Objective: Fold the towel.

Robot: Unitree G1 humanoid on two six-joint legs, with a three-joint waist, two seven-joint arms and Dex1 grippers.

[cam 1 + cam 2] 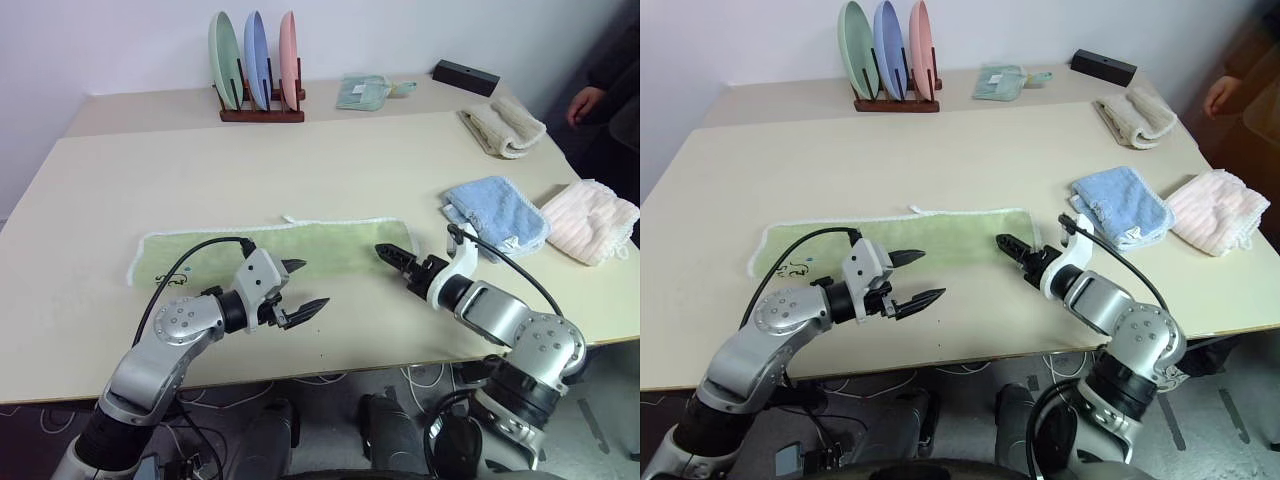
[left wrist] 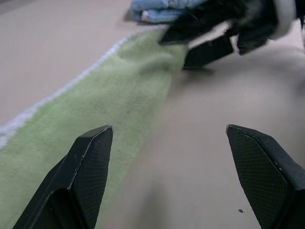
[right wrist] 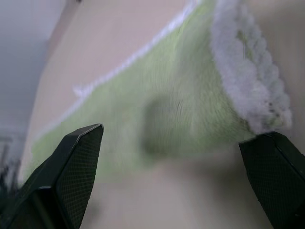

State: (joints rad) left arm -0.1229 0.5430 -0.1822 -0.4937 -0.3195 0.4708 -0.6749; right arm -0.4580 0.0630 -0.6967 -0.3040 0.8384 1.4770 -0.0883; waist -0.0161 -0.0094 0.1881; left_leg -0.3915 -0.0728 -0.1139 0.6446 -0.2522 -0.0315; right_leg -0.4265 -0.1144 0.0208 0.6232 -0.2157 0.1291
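The towel (image 1: 300, 248) lies flat on the table (image 1: 300, 160) as a long light green strip with a whitish trim. A small white loop (image 1: 288, 219) sits on its far edge and a dark printed mark (image 1: 170, 278) near its left end. My left gripper (image 1: 312, 284) hovers open just in front of the towel's near edge, pointing right, with nothing between its fingers (image 2: 90, 162). At the towel's right end, my right gripper (image 1: 392, 262) points left, open and empty. The right wrist view shows the towel's trimmed end (image 3: 248, 86) close ahead of the jaws.
A blue cloth (image 1: 495, 212) and a pink fluffy cloth (image 1: 590, 220) lie right of the towel. Farther back are a beige cloth (image 1: 503, 127), a small pale green dustpan (image 1: 362, 92), a black box (image 1: 466, 76) and a plate rack (image 1: 258, 70). A person's hand (image 1: 583, 103) shows at far right.
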